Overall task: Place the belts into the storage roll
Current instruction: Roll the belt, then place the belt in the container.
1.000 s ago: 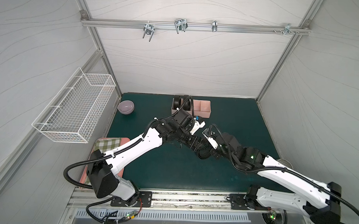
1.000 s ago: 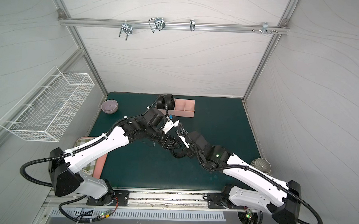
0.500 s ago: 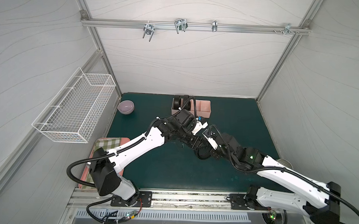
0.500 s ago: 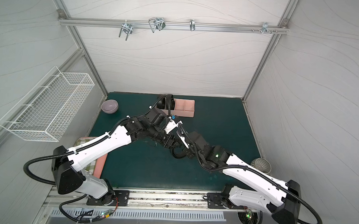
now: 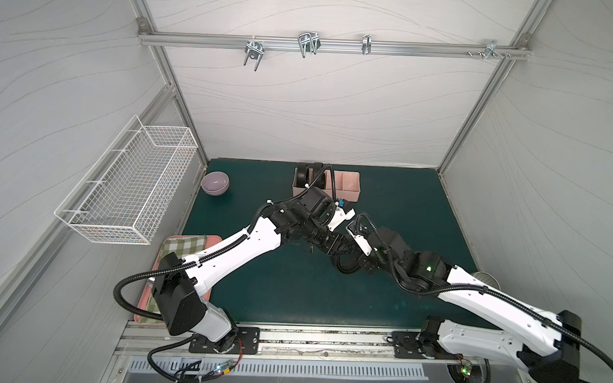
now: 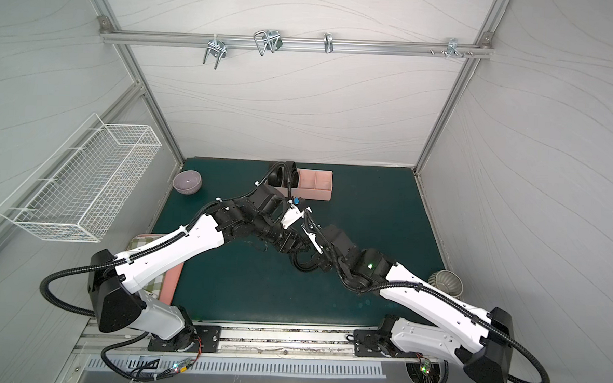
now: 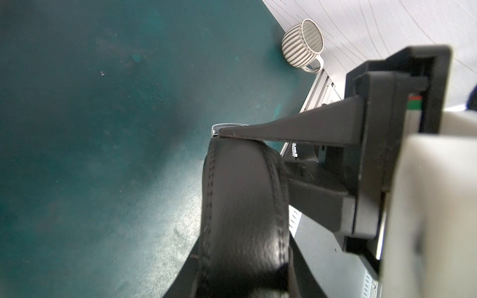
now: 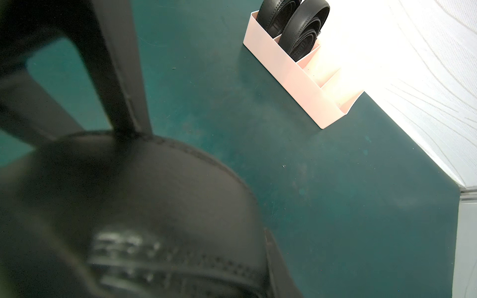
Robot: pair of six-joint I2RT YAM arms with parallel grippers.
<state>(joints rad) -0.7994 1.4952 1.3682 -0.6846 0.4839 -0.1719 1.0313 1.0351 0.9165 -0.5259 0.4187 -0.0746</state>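
You are looking down on a dark green mat (image 5: 293, 298) inside a white-walled cell. The storage roll (image 5: 347, 196), a pale pink divided tray, sits at the back of the mat, close to the rear wall. Two coiled belts (image 5: 304, 176) stand on edge in the two compartments at one end of the roll, side by side.

In front of the storage roll, toward the robot bases and well apart from it, your two arms meet at the third belt (image 5: 344, 267). It is a tight black coil with stitched edges.

Your left gripper (image 5: 345, 252) is clenched on this coil. In the left wrist view one finger (image 7: 296, 129) lies flat on the coil's outer face, just beside its silver buckle (image 7: 216, 127). The other finger passes behind the strap.

Your right gripper (image 5: 364, 266) grasps the same coil from the opposite side. In the right wrist view the coil fills the foreground, blurred, with a finger (image 8: 121, 77) ending on its rim. You cannot tell whether the coil touches the mat.

A purple bowl (image 5: 215, 183) sits off the roll's belt-filled end. A striped mug (image 6: 445, 283) stands far beyond the roll's other end, at the mat's edge.
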